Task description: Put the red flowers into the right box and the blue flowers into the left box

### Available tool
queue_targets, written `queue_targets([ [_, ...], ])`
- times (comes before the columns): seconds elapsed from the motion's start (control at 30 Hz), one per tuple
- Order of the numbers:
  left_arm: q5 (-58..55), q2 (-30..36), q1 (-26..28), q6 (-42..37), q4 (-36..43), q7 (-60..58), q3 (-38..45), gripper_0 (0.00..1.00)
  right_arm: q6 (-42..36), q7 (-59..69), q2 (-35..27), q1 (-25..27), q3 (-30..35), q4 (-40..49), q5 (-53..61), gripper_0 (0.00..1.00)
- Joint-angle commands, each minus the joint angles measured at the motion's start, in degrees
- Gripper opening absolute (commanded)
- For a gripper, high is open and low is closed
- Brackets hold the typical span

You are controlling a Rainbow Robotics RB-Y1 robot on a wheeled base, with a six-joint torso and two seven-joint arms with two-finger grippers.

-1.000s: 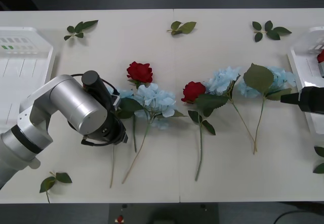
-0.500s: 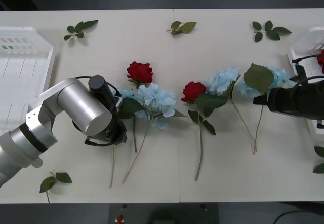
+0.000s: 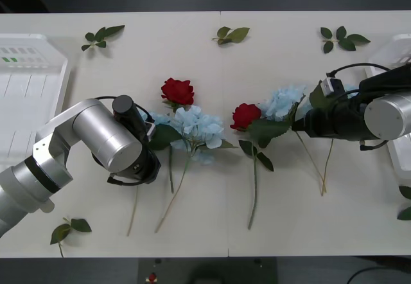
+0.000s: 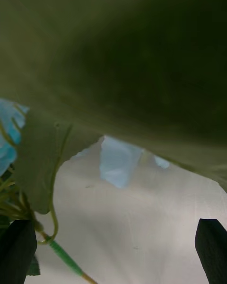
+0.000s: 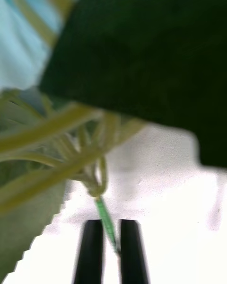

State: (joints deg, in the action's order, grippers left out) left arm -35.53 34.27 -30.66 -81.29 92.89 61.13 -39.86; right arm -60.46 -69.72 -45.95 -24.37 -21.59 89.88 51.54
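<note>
Left gripper [image 5: 110, 251] sits low, mid-left of the front view, hidden under its own wrist; the wrist camera shows its black fingers [image 5: 90, 251] pinched on a thin green stem of the blue flowers [image 3: 196, 126]. That stem runs down-frame from the bloom. Right gripper [image 4: 116, 253], fingers apart, noses into leaves at centre-right. Left box [image 3: 26, 85] is cut off at the left edge.

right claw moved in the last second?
Yes. The right claw has swung in from the right box at the table's right edge toward the blue flowers mid-table.
</note>
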Motion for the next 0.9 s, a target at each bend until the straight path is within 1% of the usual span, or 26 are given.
queue_targets([
  [0.03,0.55,0.36,-1.24,-0.27,3.18,1.10,1.80,0.00,-1.07,2.14,-3.88,-1.03,0.94,-0.06,0.76,0.98],
  [0.27,0.46,1.59,-1.06,-6.16,8.89,1.54,7.86,0.00,-1.50,2.14,-4.94,-1.82,-0.82,0.03,1.02,0.98],
  [0.43,0.37,2.55,-1.06,-9.41,12.32,2.24,15.42,0.00,-1.50,1.70,-6.43,-1.82,-0.82,2.05,3.74,0.98],
  [0.6,0.81,4.14,-1.06,-10.12,15.40,2.68,21.49,0.00,-1.59,1.08,-8.63,-1.82,-0.82,3.99,7.61,0.98],
  [0.73,2.04,6.60,-1.24,-10.12,18.21,2.86,24.83,0.00,-1.86,0.91,-10.39,-1.73,-0.82,4.07,8.05,0.98],
  [0.9,2.22,10.73,-1.24,-9.59,18.12,3.03,28.08,0.00,-3.09,0.82,-13.73,-1.64,-0.99,3.99,8.23,0.98],
])
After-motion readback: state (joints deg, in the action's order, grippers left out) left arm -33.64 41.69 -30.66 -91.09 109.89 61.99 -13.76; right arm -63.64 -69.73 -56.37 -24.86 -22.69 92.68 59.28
